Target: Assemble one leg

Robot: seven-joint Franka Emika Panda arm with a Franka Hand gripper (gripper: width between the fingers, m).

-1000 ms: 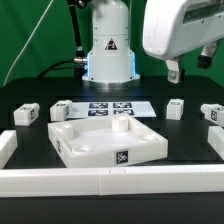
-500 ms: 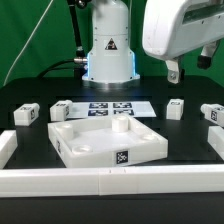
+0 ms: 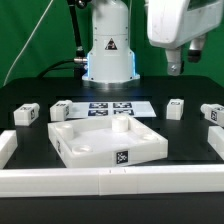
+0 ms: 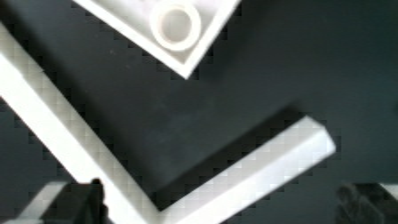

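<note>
**End effector (image 3: 175,69) up high, spread, empty**

Exterior view, L to R: leg (image 3: 25,113) on desk (image 3: 150,93) at far left; 2nd leg (image 3: 62,109) near tabletop (image 3: 108,140) corner; marker board (image 3: 110,107) behind tabletop; 3rd leg (image 3: 176,108) approx. under end effector, well apart; 4th leg (image 3: 212,114) far right. Fingers (image 4: 68,202) wide apart, nothing btwn them.

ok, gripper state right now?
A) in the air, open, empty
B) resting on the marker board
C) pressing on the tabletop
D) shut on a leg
A: in the exterior view the gripper hangs well above the leg on that view's right, touching nothing, and the wrist view shows its fingers spread apart with nothing between them.
</note>
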